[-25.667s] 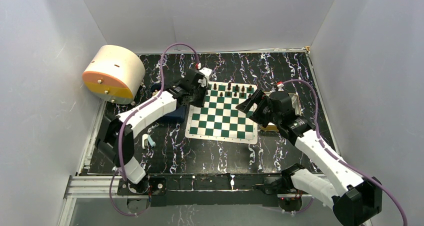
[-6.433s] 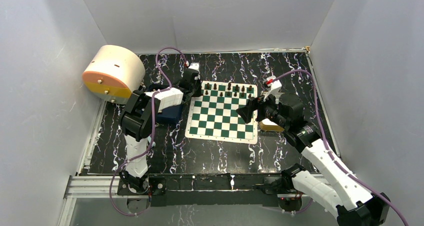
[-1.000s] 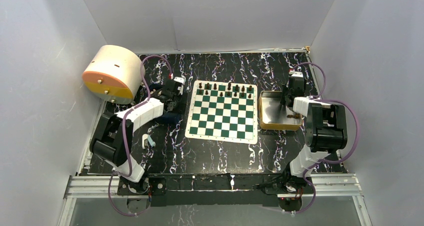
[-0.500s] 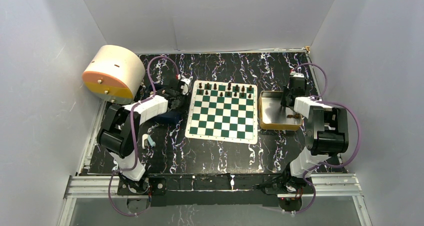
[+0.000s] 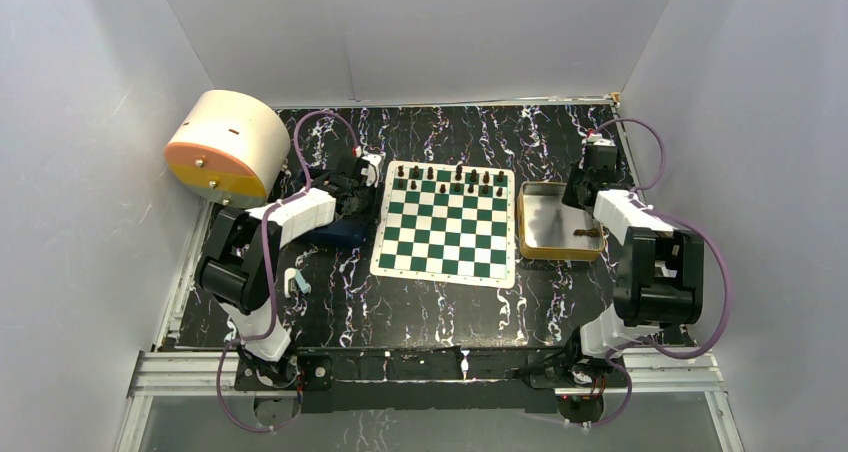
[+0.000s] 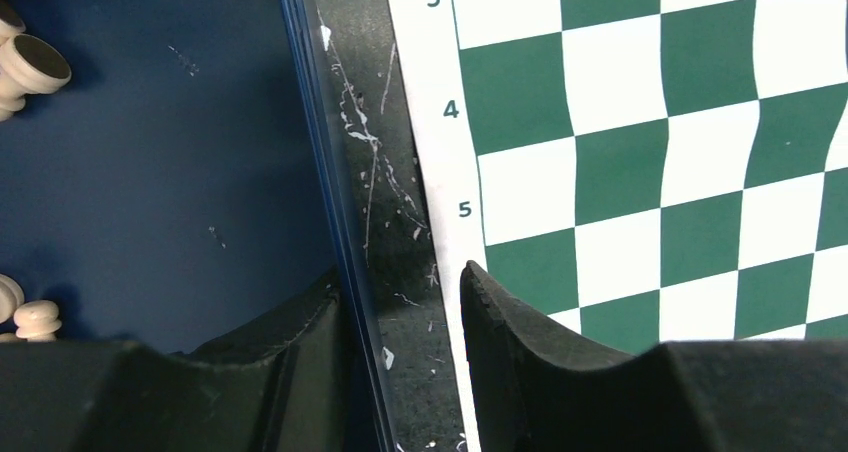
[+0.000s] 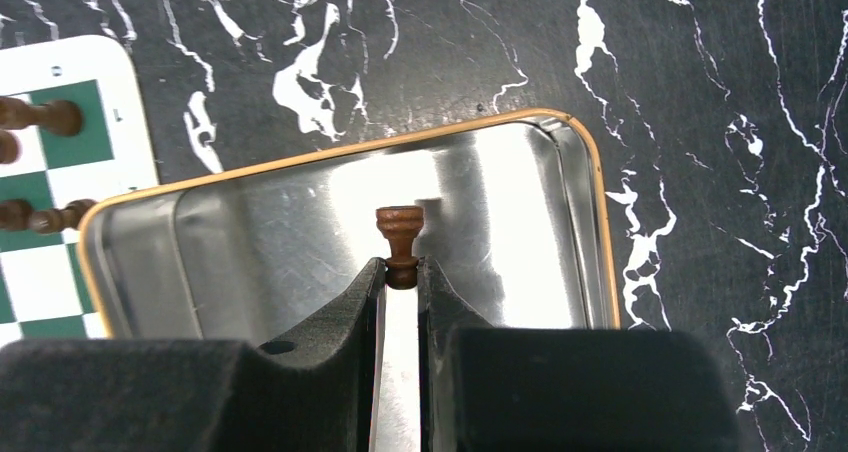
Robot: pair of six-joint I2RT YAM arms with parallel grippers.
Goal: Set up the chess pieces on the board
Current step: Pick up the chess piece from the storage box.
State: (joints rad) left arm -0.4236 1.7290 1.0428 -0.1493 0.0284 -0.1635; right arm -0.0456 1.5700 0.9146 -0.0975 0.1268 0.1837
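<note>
The green and white board lies mid-table, with dark chess pieces standing along its far rows. My right gripper is shut on a small brown chess piece, held by its head over the gold tin tray; in the top view the right gripper sits at that tray's far right. My left gripper is open and empty. It straddles the blue tray's rim beside the board's numbered edge, and in the top view the left gripper is at the board's left edge.
Cream-white pieces lie in the blue tray. One dark piece rests in the gold tray. A cream and orange drum stands far left, and a small white and blue item lies near the left arm.
My left gripper has moved from over the blue tray toward the board's left edge, its jaws now wider apart. The right gripper has moved right to the gold tray and closed on the brown piece.
</note>
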